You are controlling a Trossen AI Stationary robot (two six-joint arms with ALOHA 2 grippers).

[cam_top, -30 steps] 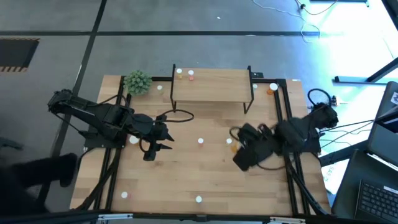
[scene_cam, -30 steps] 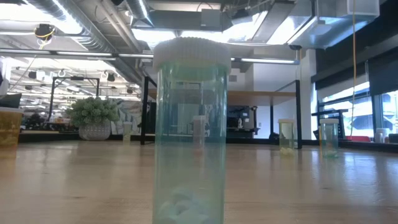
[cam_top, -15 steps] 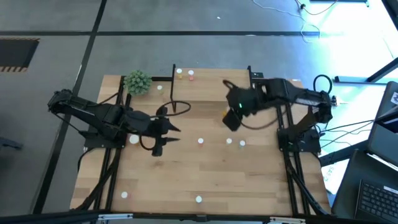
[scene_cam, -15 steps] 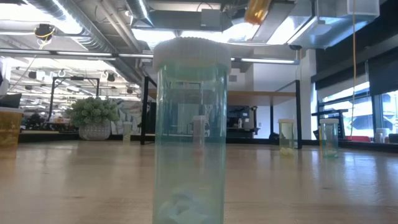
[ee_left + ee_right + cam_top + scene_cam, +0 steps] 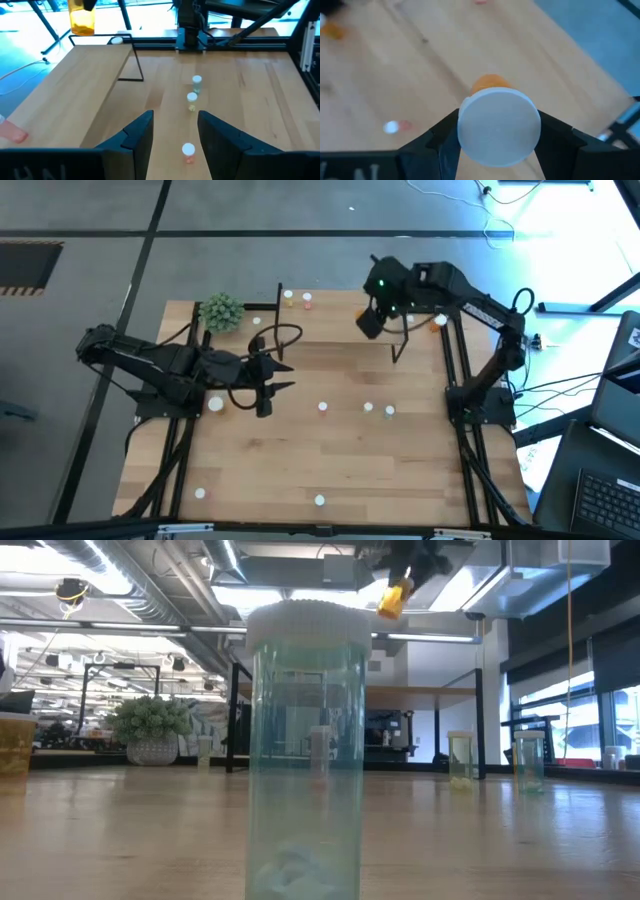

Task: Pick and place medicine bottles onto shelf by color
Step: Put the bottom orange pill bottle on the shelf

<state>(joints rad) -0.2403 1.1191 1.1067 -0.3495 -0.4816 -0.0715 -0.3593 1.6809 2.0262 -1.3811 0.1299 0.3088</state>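
Observation:
My right gripper [image 5: 368,322] is shut on an orange medicine bottle [image 5: 393,600] with a white cap, high above the right part of the light-wood shelf [image 5: 340,320]. The bottle also shows in the left wrist view [image 5: 81,17]. My left gripper [image 5: 270,388] is open and empty over the table, left of centre. Three small bottles [image 5: 191,100] stand in a row on the table beyond its fingers. Two small bottles [image 5: 297,299] stand at the shelf's far left. A tall clear greenish bottle [image 5: 305,750] stands close to the low camera. My right gripper pinches the orange bottle's cap end [image 5: 499,125] between its two fingers [image 5: 447,137], one on each side. The cap faces the wrist and the orange body [image 5: 490,82] points away, down toward the shelf. The bottle hangs tilted below the gripper, clear of shelf and table.
A green spiky plant ball [image 5: 221,311] sits at the far left corner. More small bottles stand on the table at the left [image 5: 215,405], along the near edge [image 5: 319,500] and at the far right [image 5: 440,320]. Black frame rails run along both sides.
My right gripper has swung from over the table's right side toward the far edge, carrying the orange bottle lifted clear until it is over the shelf. My left gripper has moved a little toward the table's right and far edge, staying open.

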